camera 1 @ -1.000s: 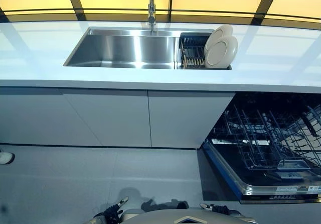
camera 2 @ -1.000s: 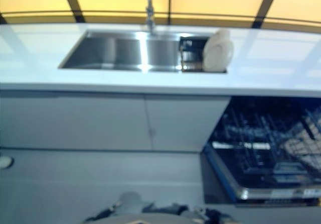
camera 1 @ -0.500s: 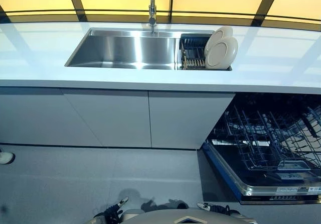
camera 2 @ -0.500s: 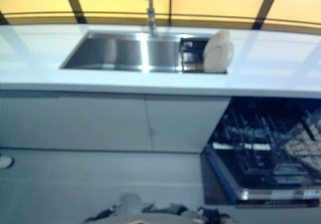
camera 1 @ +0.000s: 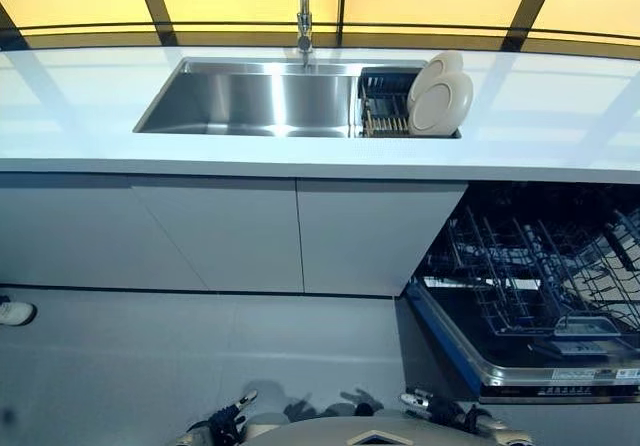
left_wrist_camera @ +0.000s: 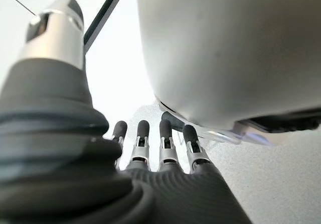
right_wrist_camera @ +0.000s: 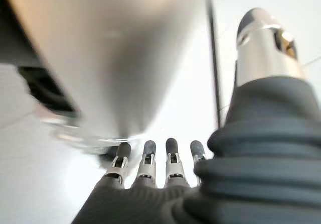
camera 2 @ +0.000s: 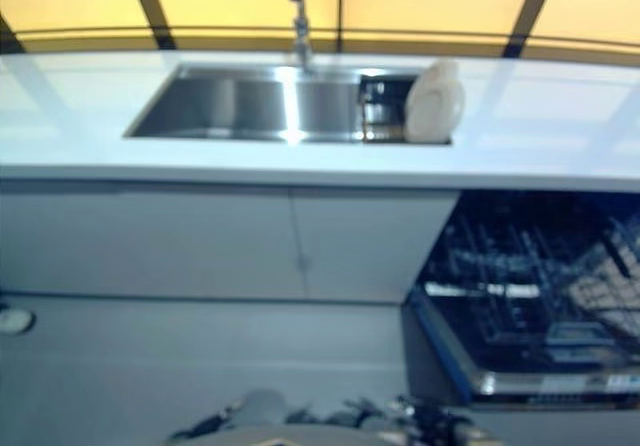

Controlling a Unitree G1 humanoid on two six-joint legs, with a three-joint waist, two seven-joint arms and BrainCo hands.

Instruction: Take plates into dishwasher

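Observation:
Two cream plates [camera 1: 440, 94] stand upright in a dark dish rack [camera 1: 383, 104] at the right end of the steel sink [camera 1: 250, 101]. The dishwasher [camera 1: 530, 286] stands open at the lower right, its wire rack [camera 1: 540, 266] pulled out and holding no plates. My left hand [left_wrist_camera: 150, 151] hangs low by my side, fingers straight and holding nothing; it shows at the bottom edge of the eye view [camera 1: 228, 418]. My right hand [right_wrist_camera: 150, 169] hangs likewise, fingers straight and empty, at the bottom right [camera 1: 440, 409].
A white countertop [camera 1: 560, 116] runs across the view with a tap [camera 1: 303, 11] behind the sink. Grey cabinet doors [camera 1: 230, 231] lie below it. A white shoe [camera 1: 16, 313] sits on the grey floor at far left.
The whole picture has shifted slightly, so the camera moved. My right hand has lifted a little at the bottom edge.

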